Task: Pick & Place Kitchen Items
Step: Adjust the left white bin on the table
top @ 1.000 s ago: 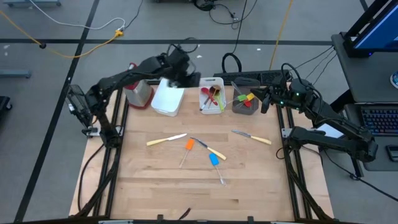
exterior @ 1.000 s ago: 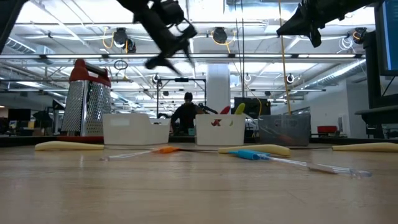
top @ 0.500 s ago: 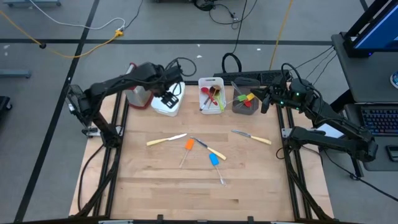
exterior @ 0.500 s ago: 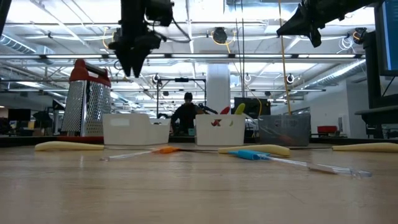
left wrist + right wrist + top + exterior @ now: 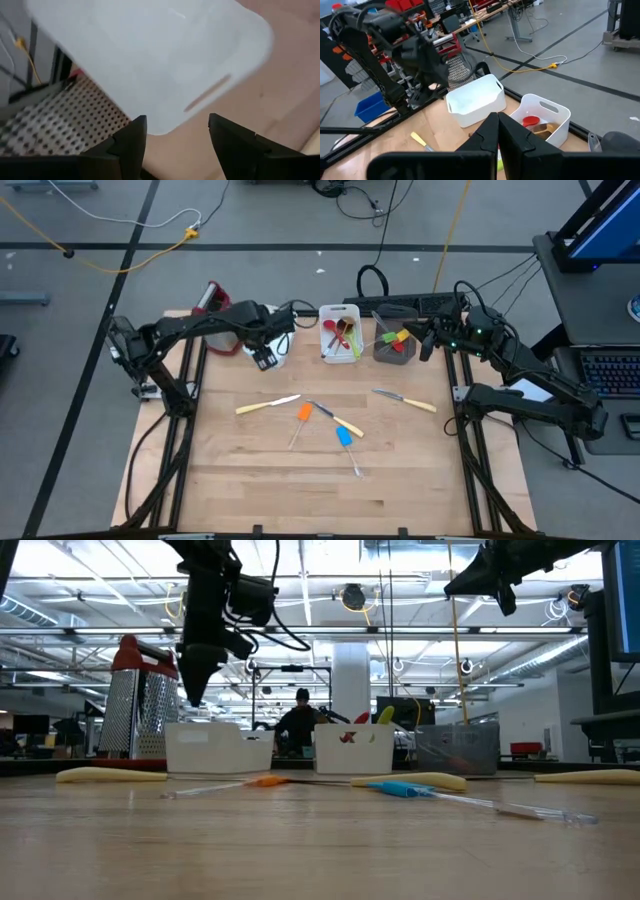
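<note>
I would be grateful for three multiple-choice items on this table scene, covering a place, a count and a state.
1. Where is the left gripper?
A. over the empty white bin
B. over the grey cup
C. above the blue spatula

2. How many cream-handled knives lie on the bare table?
A. one
B. three
C. five

3. How are the right gripper's fingers?
A. wide open
B. shut
C. shut on a spoon

Answers: 1 A, since the left wrist view looks down into that bin; 2 B, as knives and show from above; 3 B, as its fingers meet with nothing between them.
</note>
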Controlling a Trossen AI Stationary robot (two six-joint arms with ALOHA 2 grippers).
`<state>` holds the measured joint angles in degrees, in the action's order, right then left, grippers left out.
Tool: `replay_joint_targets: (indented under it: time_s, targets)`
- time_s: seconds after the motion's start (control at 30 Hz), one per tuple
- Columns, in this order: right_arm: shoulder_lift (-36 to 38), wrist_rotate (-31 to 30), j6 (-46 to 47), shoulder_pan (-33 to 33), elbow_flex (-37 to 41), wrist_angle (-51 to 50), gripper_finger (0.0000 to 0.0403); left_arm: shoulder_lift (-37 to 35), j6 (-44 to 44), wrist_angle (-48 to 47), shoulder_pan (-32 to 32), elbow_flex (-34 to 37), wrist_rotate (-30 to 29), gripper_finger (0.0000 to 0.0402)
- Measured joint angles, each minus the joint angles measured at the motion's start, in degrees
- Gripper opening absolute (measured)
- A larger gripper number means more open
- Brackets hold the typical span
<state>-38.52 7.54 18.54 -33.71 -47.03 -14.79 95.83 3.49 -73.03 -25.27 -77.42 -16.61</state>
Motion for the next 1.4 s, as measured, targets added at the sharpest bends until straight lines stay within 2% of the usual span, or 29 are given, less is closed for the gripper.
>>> replay_joint_targets:
  time_s: [0.17,0.4,0.7,0.9,1.2,1.4]
  targets:
    - [0.0,-0.2,1.7,0.0,0.0,0.0,0.0000,0.0,-8.6,0.0,1.0,2.1,0.6,0.0218]
    - [0.0,-0.2,1.8,0.0,0.0,0.0,0.0000,0.0,-15.8,0.8,0.7,5.4,1.6,0.0218]
    - [0.0,-0.2,3.3,0.0,0.0,0.0,0.0000,0.0,-19.3,8.3,0.6,8.1,1.0,0.0218]
    - [0.0,-0.2,3.3,0.0,0.0,-0.2,0.0000,0.2,-26.6,13.2,0.5,9.6,1.1,0.0218]
    - [0.0,0.0,3.3,0.0,0.0,-0.2,0.0000,0.2,-27.4,17.0,0.5,11.8,3.3,0.0218]
    - [0.0,0.0,3.4,0.0,0.0,-0.2,0.0000,0.2,-27.8,23.1,0.8,11.9,10.1,0.0218]
